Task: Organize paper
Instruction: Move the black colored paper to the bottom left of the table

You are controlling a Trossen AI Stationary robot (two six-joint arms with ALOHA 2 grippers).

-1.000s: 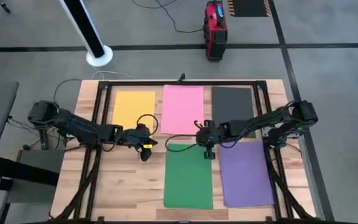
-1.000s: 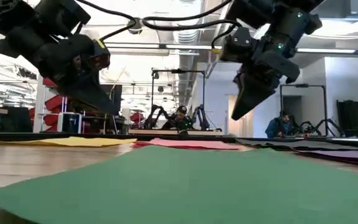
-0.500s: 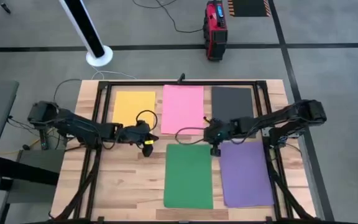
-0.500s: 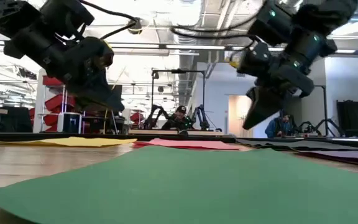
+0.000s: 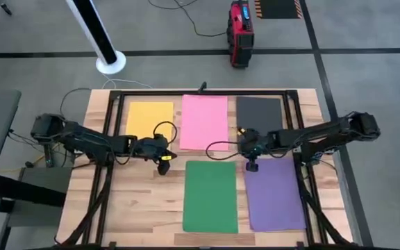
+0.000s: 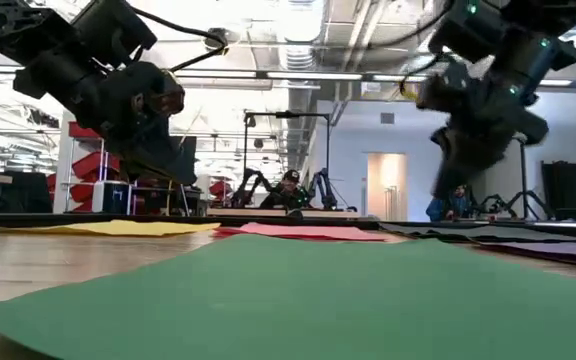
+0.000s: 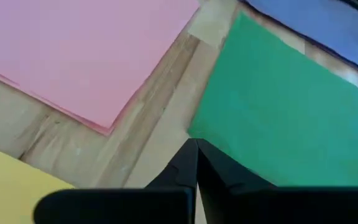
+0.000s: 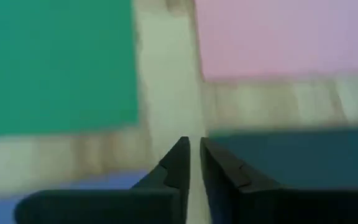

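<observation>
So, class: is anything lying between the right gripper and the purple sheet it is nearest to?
Nothing visible. The right gripper hangs by the top left corner of the purple sheet, with only bare wooden table and the edges of neighbouring sheets around it.

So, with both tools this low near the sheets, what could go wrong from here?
1. The right tool hangs at the purple sheet's top corner, close to the dark grey sheet and the green sheet. Coming down, it could catch the wrong sheet.
2. Its fingers are nearly shut; a flat sheet may crease or slide instead of lifting.
3. The left tool, shut, is near the green sheet's corner and the pink sheet; a sweep might push them askew.
</observation>
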